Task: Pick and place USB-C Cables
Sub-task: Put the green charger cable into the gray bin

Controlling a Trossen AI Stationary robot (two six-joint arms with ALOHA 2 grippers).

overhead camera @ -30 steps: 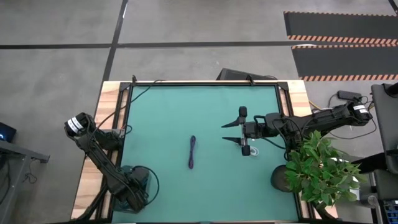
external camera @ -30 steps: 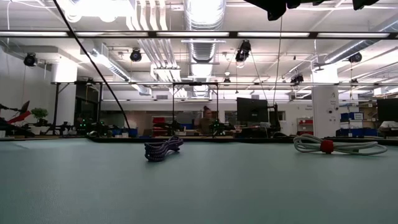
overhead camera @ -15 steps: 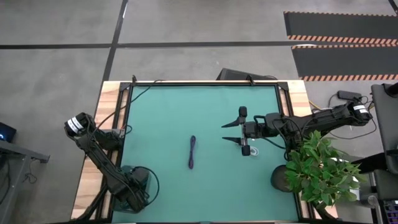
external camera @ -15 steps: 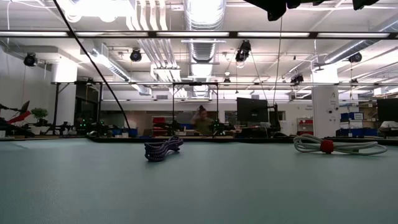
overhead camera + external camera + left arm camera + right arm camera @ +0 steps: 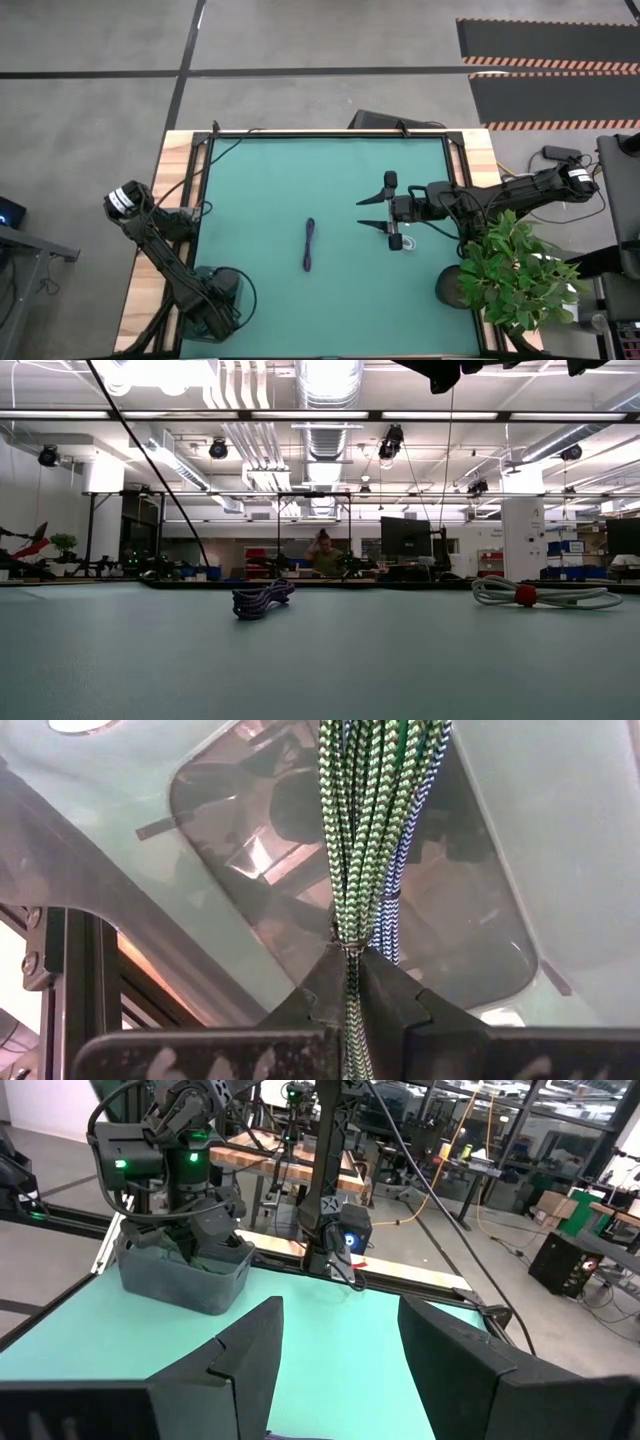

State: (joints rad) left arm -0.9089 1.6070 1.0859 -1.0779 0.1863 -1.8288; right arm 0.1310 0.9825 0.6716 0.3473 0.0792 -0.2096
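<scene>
So the left gripper (image 5: 350, 985) is down at the near-left corner of the teal-green tabletop (image 5: 330, 290), clamped tight on a braided teal-green cable bundle (image 5: 375, 830), which hangs over a dark grey plastic bin (image 5: 185, 1275) parked in that corner. The right gripper (image 5: 372, 211) hovers above the right half of the mat with its jaws partly open and nothing in them. A dark purple-navy braided cable bundle (image 5: 309, 245) lies loose around the middle of the tabletop, well apart from both grippers. The white cable coil with a red tie (image 5: 545, 595) sits on the mat under the right arm's wrist. A leafy green potted plant (image 5: 515, 270) stands off the near-right edge.
</scene>
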